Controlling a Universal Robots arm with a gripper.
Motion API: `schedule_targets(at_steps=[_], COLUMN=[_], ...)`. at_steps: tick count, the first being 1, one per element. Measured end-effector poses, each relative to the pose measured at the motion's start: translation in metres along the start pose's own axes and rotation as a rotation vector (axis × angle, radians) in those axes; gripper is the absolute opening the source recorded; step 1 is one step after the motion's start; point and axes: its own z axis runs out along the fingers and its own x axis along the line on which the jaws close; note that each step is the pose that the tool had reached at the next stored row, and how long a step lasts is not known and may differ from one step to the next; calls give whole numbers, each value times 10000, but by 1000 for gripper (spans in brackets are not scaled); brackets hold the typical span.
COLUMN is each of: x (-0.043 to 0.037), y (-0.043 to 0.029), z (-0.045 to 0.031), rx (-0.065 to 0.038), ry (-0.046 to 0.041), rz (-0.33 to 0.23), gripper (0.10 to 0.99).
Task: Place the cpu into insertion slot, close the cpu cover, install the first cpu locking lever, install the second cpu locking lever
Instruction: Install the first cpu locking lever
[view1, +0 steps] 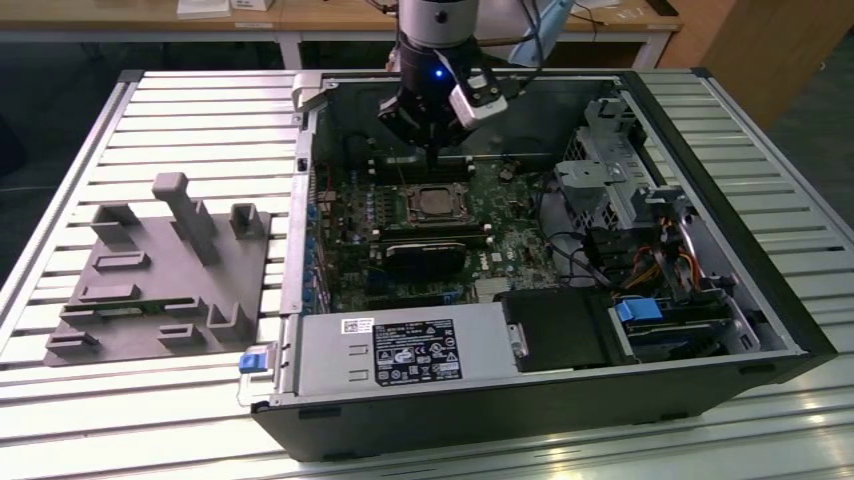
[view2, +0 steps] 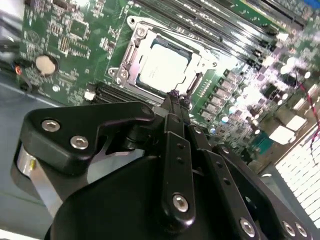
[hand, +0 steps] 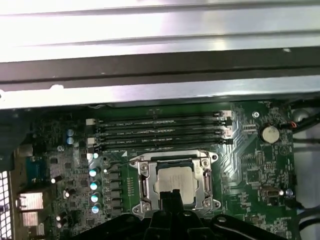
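The cpu (hand: 176, 179) sits in the insertion slot (view1: 414, 204) on the green board, its dull silver top showing through the square opening of the cpu cover (hand: 144, 183). The cover lies flat around it, and I cannot tell how the locking levers stand.

The gripper (view2: 174, 96) hangs just over the edge of the socket. Its jaws are pressed together into one narrow black tip, with nothing between them. Whether that tip touches the cover's rim I cannot tell.

In the exterior view the open computer case (view1: 747, 300) lies on a slatted metal surface (view1: 200, 120), and the arm comes down into it from 12 o'clock. Taking the socket as the dial's centre in that view:
- a black rectangular block (view1: 430, 255) lies near, at 6 o'clock
- the drive cage (view1: 601, 180) stands at 3 o'clock
- a grey moulded fixture (view1: 160, 270) rests well apart on the surface, outside the case, at about 8 o'clock

In the first wrist view the long black memory slots (hand: 160, 131) run just beside the socket — a round coin battery (hand: 270, 133) sits past their end.
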Motion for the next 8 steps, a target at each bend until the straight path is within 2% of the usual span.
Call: schedule_targets(at_steps=[4,8], x=[43,213], y=[-3,-13], z=[15,17], rx=[-30,-55], ry=[5,-22], rz=[-312,-316], gripper=[106,106])
